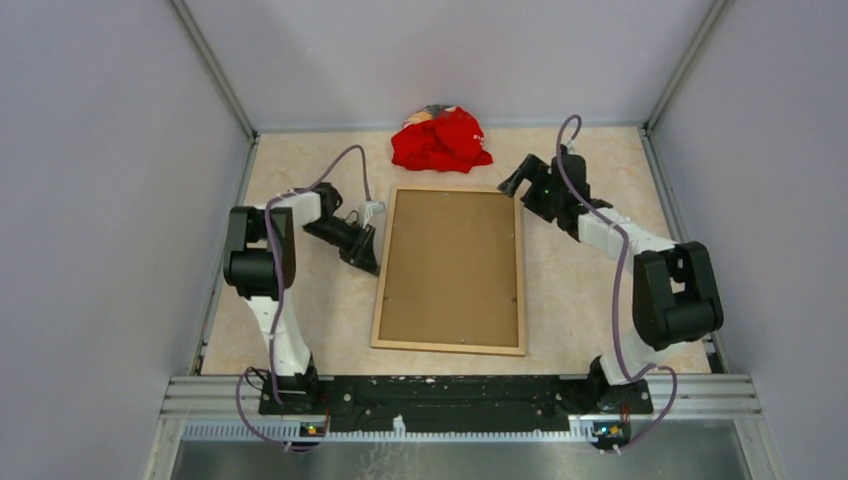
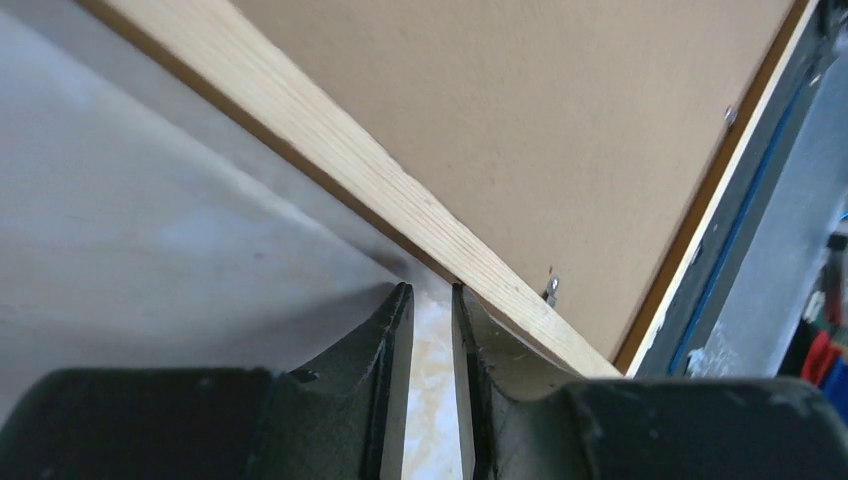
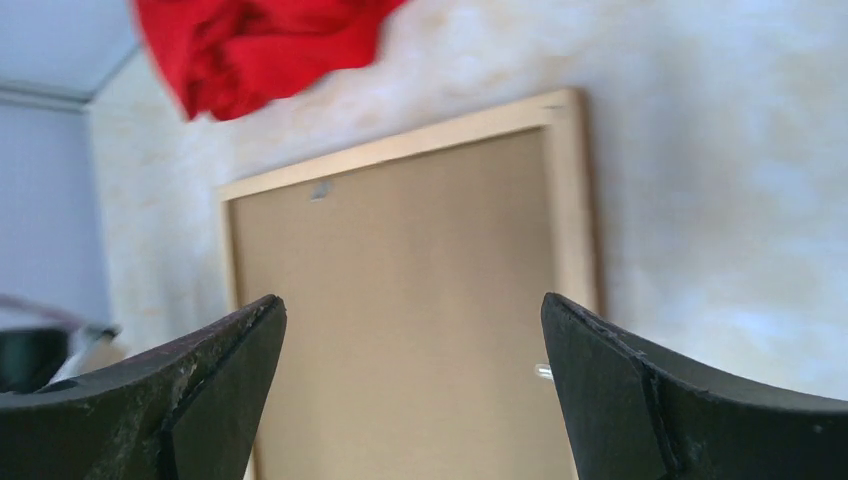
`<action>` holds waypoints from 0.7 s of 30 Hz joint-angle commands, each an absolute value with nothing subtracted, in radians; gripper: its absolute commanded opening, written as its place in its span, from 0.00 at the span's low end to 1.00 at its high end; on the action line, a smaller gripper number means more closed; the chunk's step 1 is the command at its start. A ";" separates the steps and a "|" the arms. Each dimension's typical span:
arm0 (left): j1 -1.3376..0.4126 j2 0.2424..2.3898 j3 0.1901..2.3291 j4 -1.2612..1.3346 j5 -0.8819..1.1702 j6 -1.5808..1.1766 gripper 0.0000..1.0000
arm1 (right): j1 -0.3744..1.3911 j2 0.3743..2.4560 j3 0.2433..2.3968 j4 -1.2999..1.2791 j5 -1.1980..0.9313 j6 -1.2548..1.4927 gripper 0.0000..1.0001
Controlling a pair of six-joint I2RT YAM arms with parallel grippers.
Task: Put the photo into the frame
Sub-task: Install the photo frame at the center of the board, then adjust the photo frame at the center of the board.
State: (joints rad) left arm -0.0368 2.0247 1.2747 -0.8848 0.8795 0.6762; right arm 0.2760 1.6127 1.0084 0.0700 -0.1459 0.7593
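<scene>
Two fingers of the left gripper [image 2: 432, 290] stood almost together, a thin slit between them, holding nothing, one just beside the outer left edge of the frame [image 2: 350, 155]. This lay flat mid-table [image 1: 580, 290] around a brown board [image 1: 450, 265]. Beyond the far right corner, the right gripper [image 3: 412, 305] was spread wide and empty, near a red cloth [image 1: 440, 140].
</scene>
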 commanded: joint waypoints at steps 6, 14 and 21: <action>-0.215 1.894 1.094 -0.742 0.639 0.726 0.29 | 0.212 1.781 1.016 -0.008 -0.077 0.676 0.99; -0.319 1.863 1.058 -0.742 0.603 0.741 0.29 | 0.291 1.973 1.222 0.010 -0.218 0.694 0.98; -0.416 1.900 1.070 -0.732 0.625 0.712 0.29 | 0.500 2.151 1.521 -0.091 -0.282 0.694 0.97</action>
